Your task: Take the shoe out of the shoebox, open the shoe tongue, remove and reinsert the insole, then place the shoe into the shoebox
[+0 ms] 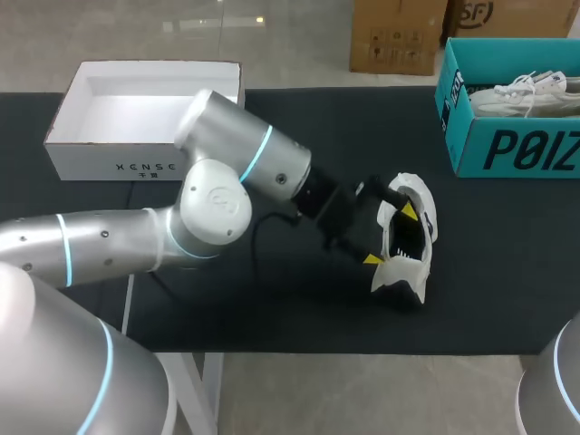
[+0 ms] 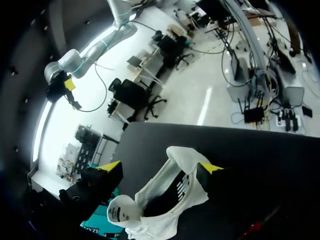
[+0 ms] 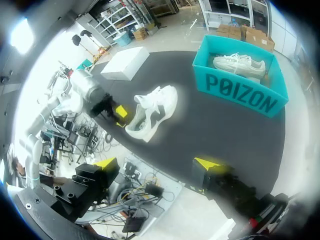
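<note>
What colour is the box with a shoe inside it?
Teal, with dark lettering on its side; the shoebox shows best in the right wrist view.

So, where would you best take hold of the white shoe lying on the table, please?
Probably the collar rim: the white shoe lies tipped with its dark opening facing the left gripper, so come from that side and slip one finger inside.

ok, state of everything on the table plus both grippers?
left gripper: open, fingers just short of the shoe
right gripper: open, empty, well back from the shoe
shoe: outside both boxes, on the table
teal shoebox: open, second shoe inside
white box: open, empty
</note>
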Available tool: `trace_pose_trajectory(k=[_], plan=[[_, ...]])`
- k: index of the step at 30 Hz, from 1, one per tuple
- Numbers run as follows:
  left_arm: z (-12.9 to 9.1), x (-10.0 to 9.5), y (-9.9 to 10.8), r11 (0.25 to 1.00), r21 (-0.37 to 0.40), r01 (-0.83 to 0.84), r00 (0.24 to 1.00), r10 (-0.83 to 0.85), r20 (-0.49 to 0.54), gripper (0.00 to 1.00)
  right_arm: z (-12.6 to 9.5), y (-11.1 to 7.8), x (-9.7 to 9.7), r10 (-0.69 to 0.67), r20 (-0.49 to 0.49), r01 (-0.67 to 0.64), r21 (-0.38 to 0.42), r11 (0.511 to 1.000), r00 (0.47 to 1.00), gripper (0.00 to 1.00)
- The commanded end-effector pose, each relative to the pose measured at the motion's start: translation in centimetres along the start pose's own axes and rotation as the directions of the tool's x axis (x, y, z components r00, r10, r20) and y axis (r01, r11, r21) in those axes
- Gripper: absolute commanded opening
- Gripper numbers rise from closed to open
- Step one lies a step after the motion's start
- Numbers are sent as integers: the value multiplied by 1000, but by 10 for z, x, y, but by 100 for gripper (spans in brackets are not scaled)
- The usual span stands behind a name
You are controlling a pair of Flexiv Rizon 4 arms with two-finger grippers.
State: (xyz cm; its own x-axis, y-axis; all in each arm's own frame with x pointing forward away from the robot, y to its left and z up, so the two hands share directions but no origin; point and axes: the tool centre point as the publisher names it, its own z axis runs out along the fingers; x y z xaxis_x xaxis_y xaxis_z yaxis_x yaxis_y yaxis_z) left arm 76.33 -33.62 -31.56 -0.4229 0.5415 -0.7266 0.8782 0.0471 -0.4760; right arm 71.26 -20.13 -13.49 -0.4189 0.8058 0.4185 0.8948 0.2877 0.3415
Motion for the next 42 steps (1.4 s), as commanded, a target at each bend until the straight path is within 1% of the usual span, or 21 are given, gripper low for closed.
trace_pose_trajectory(k=[1, 3, 4, 6, 8, 9, 11, 12, 14, 15, 17, 18, 19, 22, 24, 26, 27, 34, 36, 40, 42], plan=[[-1, 2, 1, 1000, -1, -11, 999, 11, -35, 51, 0, 1, -1, 0, 0, 0, 4, 1000, 1000, 100], [-5, 1, 1, 997, -20, -69, 991, 66, -114, 18, 0, 1, -1, 0, 0, 0, 4, 1000, 1000, 100], [-7, 0, 1, 994, -21, -108, 977, 102, -189, 0, 0, 1, -1, 0, 0, 0, 4, 1000, 1000, 100], [-11, -3, 0, 988, -4, -151, 953, 145, -266, 0, 0, 1, -1, 0, 0, 0, 4, 1000, 1000, 100], [-18, -5, 0, 975, 19, -221, 890, 210, -406, 0, 0, 1, -1, 0, 0, 0, 4, 1000, 1000, 100], [-21, -6, 0, 972, 21, -233, 869, 218, -444, 0, 0, 1, -1, 0, 0, 0, 4, 1000, 1000, 100], [-28, -9, 0, 960, 32, -278, 795, 249, -553, 0, 0, 1, -1, 0, 0, 0, 4, 1000, 1000, 100], [-30, -10, 0, 956, 32, -292, 773, 256, -581, 0, 0, 1, -1, 0, 0, 0, 4, 1000, 1000, 100], [-34, -13, -1, 942, 51, -331, 680, 276, -679, 0, 0, 1, -1, 0, 0, 0, 4, 1000, 1000, 100], [-34, -13, -2, 938, 51, -342, 658, 278, -700, 0, 0, 1, -1, 0, 0, 0, 4, 1000, 1000, 100], [-34, -9, -2, 933, 58, -354, 580, 268, -769, 0, 0, 1, -1, 0, 0, 0, 4, 1000, 1000, 100], [-33, -7, -2, 933, 58, -356, 570, 266, -777, 0, 0, 1, -1, 0, 0, 0, 4, 1000, 1000, 100], [-32, -4, -3, 931, 51, -361, 534, 252, -807, 0, 0, 1, -1, 0, 0, 0, 4, 1000, 1000, 100], [-28, 0, -6, 930, 44, -364, 497, 234, -836, 0, 0, 1, -1, 0, 0, 0, 4, 1000, 1000, 100], [-25, 1, -9, 932, 42, -361, 496, 230, -838, 0, 0, 1, -1, 0, 0, 0, 4, 1000, 1000, 100], [-21, 1, -12, 922, 12, -387, 479, 213, -851, 0, 0, 1, -1, 0, 0, 0, 4, 1000, 1000, 100], [-19, 0, -13, 924, -6, -383, 496, 200, -845, 0, 0, 1, -1, 0, 0, 0, 4, 1000, 1000, 100], [-13, 9, -22, 915, -19, -403, 499, 202, -843, 0, 0, 1, -1, 0, 0, 0, 4, 1000, 1000, 100], [-11, 13, -23, 904, -13, -428, 504, 227, -833, 0, 0, 1, -1, 0, 0, 0, 4, 1000, 1000, 100], [-6, 19, -18, 880, 8, -476, 471, 263, -842, 0, 0, 1, -1, 0, 0, 0, 4, 1000, 1000, 100], [-3, 20, -13, 877, 2, -480, 484, 266, -833, 0, 0, 1, -1, 0, 0, 0, 4, 1000, 1000, 100]])
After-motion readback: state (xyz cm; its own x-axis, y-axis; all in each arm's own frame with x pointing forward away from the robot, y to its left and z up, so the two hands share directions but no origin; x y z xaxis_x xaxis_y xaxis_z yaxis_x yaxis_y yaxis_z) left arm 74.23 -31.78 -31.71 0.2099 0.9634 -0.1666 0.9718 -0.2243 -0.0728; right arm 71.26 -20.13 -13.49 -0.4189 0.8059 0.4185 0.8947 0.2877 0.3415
